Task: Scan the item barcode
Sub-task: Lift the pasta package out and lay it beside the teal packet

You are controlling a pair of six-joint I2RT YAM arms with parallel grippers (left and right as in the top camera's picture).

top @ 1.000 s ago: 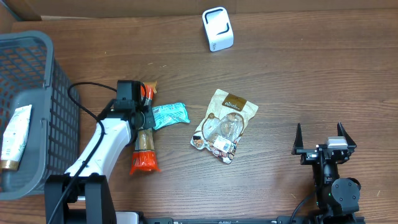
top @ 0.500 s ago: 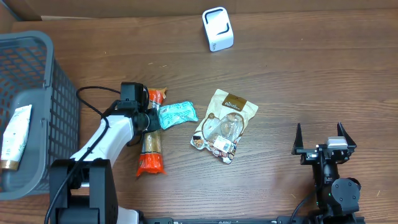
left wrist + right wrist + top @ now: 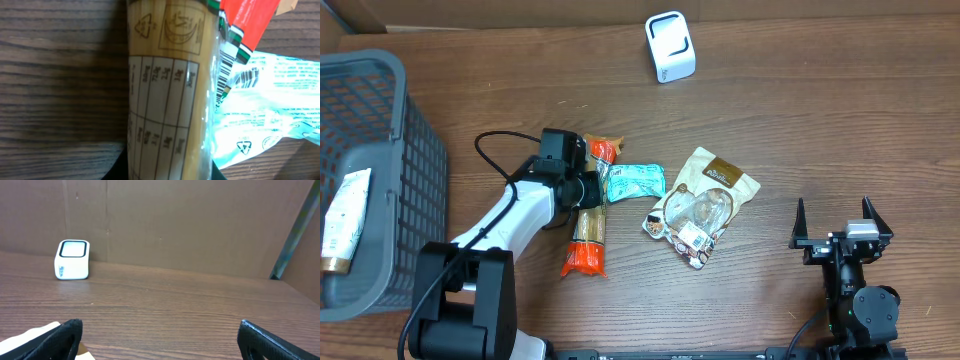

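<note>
A long pack of spaghetti (image 3: 588, 232) with red ends lies lengthwise on the table left of centre. My left gripper (image 3: 588, 188) is shut across its upper part. In the left wrist view the pack (image 3: 170, 90) fills the middle, running down into my left gripper (image 3: 167, 176), and a barcode (image 3: 227, 62) shows on its right edge. The white scanner (image 3: 669, 46) stands at the back centre and is also in the right wrist view, scanner (image 3: 73, 260) at far left. My right gripper (image 3: 842, 225) stands open at the front right, right gripper (image 3: 160, 335) with nothing between its fingers.
A teal packet (image 3: 636, 181) lies against the spaghetti's right side, teal packet (image 3: 270, 125) in the left wrist view. A clear-window snack bag (image 3: 705, 205) lies just right of it. A grey basket (image 3: 390, 120) holding a cream tube (image 3: 344, 222) stands at the left edge.
My left gripper has moved right with the spaghetti pack in it. The teal packet and the snack bag have shifted right with it. The right arm has not moved.
</note>
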